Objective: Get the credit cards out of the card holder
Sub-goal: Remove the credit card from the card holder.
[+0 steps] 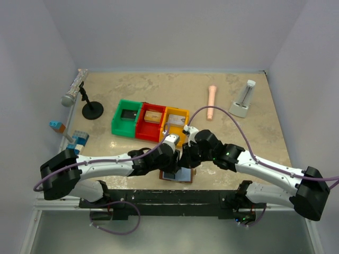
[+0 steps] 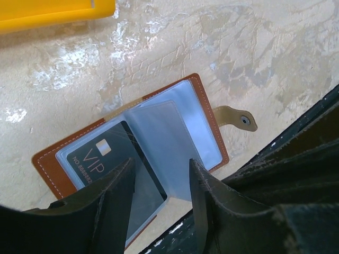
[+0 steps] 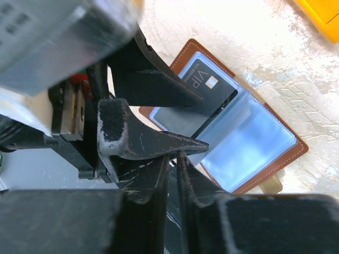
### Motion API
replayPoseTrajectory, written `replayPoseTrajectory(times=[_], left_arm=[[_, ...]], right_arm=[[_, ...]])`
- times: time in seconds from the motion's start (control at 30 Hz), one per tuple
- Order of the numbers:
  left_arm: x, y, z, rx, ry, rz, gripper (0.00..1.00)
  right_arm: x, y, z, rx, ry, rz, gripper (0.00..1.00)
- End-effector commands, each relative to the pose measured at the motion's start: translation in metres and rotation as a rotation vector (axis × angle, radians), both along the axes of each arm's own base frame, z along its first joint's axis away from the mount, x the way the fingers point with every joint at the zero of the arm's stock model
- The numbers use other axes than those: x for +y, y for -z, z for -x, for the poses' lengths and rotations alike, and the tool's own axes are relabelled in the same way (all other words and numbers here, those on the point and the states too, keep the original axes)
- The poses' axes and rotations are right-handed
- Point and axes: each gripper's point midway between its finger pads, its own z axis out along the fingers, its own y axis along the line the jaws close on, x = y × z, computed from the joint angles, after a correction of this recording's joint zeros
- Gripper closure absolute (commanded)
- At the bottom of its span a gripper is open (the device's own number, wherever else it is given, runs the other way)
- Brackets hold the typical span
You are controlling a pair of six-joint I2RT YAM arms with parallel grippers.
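The brown card holder lies open, pale blue inside, near the table's front edge, its rim showing in both wrist views. A black VIP credit card sits in its left pocket. A clear sleeve stands lifted in the middle. My left gripper is open and straddles the card and the sleeve. My right gripper is closed to a thin slit above the sleeve's near corner and pinches nothing.
Green, red and yellow bins stand in a row just behind the holder. A microphone on a stand, blue blocks, a pink cylinder and a white object lie farther off. The black front rail runs close by.
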Motion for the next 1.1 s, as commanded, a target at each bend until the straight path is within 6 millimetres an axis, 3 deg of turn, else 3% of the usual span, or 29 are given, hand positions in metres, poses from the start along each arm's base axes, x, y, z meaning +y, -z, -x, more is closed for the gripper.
replayPoseTrajectory(times=[0.0, 0.13, 0.33, 0.57, 0.7, 1.07], left_arm=[[-0.021, -0.016, 0.001, -0.01, 0.035, 0.076, 0.5], [-0.018, -0.013, 0.004, -0.001, 0.036, 0.081, 0.51], [-0.028, -0.02, 0.006, -0.006, 0.06, 0.132, 0.52], [-0.024, -0.02, 0.007, -0.011, 0.058, 0.139, 0.52], [-0.013, -0.014, 0.005, -0.014, 0.022, 0.111, 0.52], [0.033, 0.034, 0.006, 0.038, -0.118, -0.063, 0.54]], right_arm=[[0.0, 0.005, -0.005, 0.009, 0.035, 0.02, 0.91], [0.001, 0.018, -0.006, 0.042, 0.05, 0.051, 1.0], [-0.002, 0.037, -0.011, 0.08, 0.075, 0.097, 1.0], [-0.011, 0.057, -0.013, 0.121, 0.104, 0.166, 1.0], [-0.022, 0.069, -0.012, 0.145, 0.132, 0.217, 1.0], [-0.03, 0.086, -0.01, 0.194, 0.152, 0.271, 1.0]])
